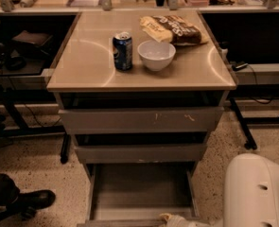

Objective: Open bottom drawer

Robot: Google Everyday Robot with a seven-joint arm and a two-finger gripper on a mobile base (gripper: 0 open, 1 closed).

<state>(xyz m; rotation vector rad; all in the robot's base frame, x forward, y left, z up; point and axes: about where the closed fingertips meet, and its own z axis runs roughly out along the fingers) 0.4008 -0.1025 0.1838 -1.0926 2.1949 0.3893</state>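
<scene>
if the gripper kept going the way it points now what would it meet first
The pale gripper sits low, at the front rim of the open grey bottom drawer. It seems to point at that front panel, so it would likely meet that first, though depth is unclear.

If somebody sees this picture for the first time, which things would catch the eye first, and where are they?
The bottom drawer stands open at the foot of the cabinet, showing its grey inside, with the pincer at its front edge and the white arm at the lower right. On the tabletop, a blue can, a white bowl and a snack bag sit close together.
</scene>
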